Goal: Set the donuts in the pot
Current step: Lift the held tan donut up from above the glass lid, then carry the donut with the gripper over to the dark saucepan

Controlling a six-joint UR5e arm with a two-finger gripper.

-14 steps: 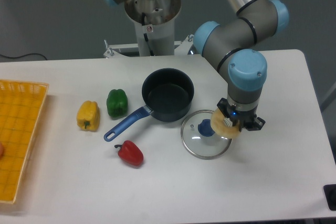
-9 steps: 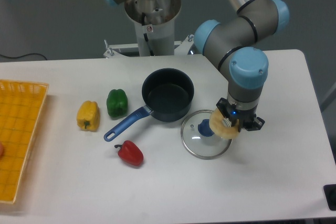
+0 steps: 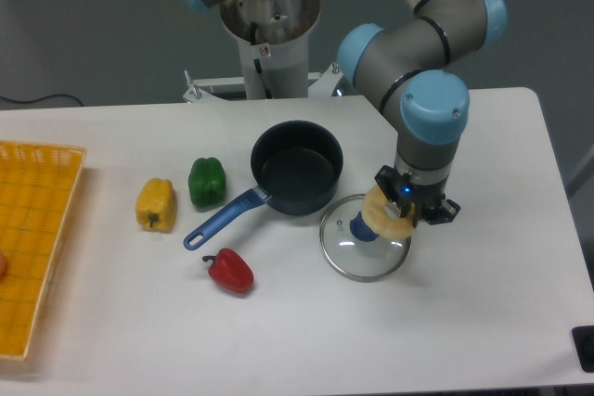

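Holding the donut (image 3: pixel 388 215) clamped between its fingers, the gripper (image 3: pixel 401 210) is seen shifted toward 10 o'clock compared with 0.8 s ago. The donut is now carried over the right part of the glass lid (image 3: pixel 364 240), partly covering the lid's blue knob (image 3: pixel 361 228); earlier it hung at the lid's 3 o'clock rim with the knob mostly exposed. The wrist and the blue-capped joint above it are also displaced up and left by a small amount.

Donut is tilted, ring face toward the camera, pinched at its right side. Contact with the lid cannot be told from this view.

The pot (image 3: pixel 297 167) is positioned at 10 o'clock from the lid, just beside it, unchanged. Its blue handle (image 3: pixel 223 220) is pointed toward 8 o'clock. Inside of the pot is seen dark, with no donut in it yet.

Nothing else is moved: green pepper (image 3: pixel 207 181) at 9 o'clock of the pot, yellow pepper (image 3: pixel 156 204) just beside it further left, red pepper (image 3: pixel 230 271) below and to the right of the handle tip, yellow basket (image 3: pixel 32 229) at the left table edge. All are well apart from the gripper. White table (image 3: pixel 483 322) is unchanged under the arm.
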